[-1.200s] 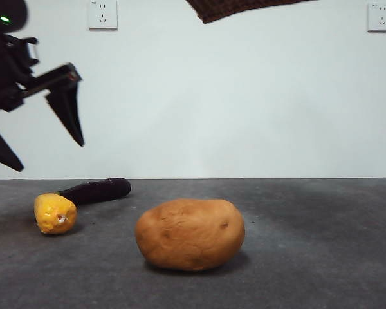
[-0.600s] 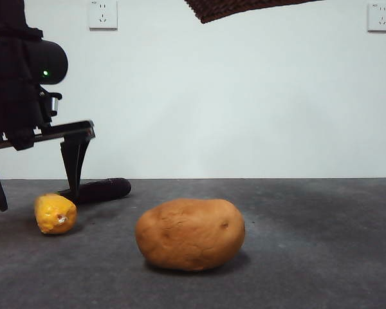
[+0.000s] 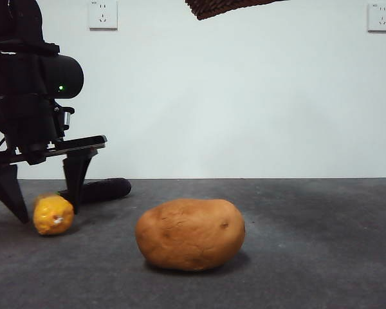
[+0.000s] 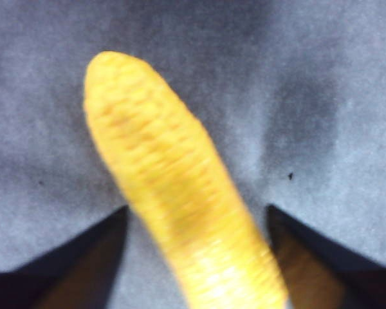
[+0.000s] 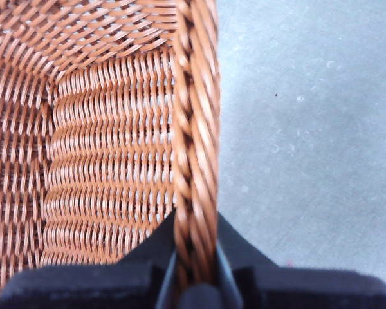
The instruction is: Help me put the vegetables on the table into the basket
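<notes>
Three vegetables lie on the dark grey worktop (image 3: 309, 244); the left hand (image 3: 44, 205), lowered since a second ago, is now spread open astride the lumpy yellow vegetable (image 3: 53, 214), ready for grasping, while the brown woven wicker basket (image 5: 193, 129) is held aloft, rim clenched in the right hand (image 5: 196, 273)

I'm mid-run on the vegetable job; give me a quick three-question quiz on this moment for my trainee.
1. True or false: the left hand has its jaws open on either side of the yellow vegetable.
2. What does the right hand grip? A) potato B) basket rim C) eggplant
3. Fill in: the potato lies on the ____.

Key: 1 true. 2 B, the basket is held up off the table. 3 table.
</notes>
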Robot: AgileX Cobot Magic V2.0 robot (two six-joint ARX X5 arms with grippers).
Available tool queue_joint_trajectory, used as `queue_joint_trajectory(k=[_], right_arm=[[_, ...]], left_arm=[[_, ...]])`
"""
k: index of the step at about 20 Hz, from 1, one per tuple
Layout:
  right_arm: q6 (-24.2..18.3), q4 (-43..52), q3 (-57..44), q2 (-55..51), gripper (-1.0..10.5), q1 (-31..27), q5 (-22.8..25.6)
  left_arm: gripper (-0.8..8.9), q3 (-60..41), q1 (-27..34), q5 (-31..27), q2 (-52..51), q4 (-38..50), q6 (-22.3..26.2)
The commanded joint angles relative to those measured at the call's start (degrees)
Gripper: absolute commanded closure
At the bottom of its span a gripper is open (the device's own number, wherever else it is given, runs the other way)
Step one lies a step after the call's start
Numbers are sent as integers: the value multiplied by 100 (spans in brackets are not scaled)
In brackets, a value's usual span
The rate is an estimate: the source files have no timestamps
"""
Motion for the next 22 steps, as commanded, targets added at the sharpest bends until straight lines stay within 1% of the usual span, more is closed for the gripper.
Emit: queue_joint_trajectory(k=[1, 2, 5, 8, 9, 12, 15, 17, 18, 19, 22], right_arm=[[-4, 28, -17, -55, 959, 9, -63], [-4, 9, -17, -55, 959, 9, -63], [4, -37, -28, -52, 959, 9, -63], [48, -59, -223, -50, 959, 9, -61], [116, -26, -400, -50, 959, 9, -59], [339, 448, -1241, -52, 959, 9, -63], [691, 1145, -2162, -52, 959, 46, -227], [918, 1633, -2780, -52, 959, 118, -304], [1010, 1864, -3069, -52, 959, 136, -385], [1110, 2129, -3351, -52, 959, 234, -387], [1451, 2778, -3950, -52, 959, 557, -387]], left_arm=[[822, -22, -31, 0, 79, 52, -7], [822, -22, -31, 2, 76, 79, 55], [822, -22, -48, 37, 4, 98, 634], [822, -22, -50, 317, -439, 319, 1128], [822, -22, -50, 313, -688, 398, 1309], [822, -39, -50, 321, -1681, 396, 1932], [822, -46, -55, 765, -2796, 160, 2385], [822, -46, -144, 776, -3456, -190, 2800], [821, -48, -249, 791, -3729, -382, 2909], [822, -50, -376, 929, -3969, -538, 2999], [822, -50, -920, 1497, -4406, -629, 3027]])
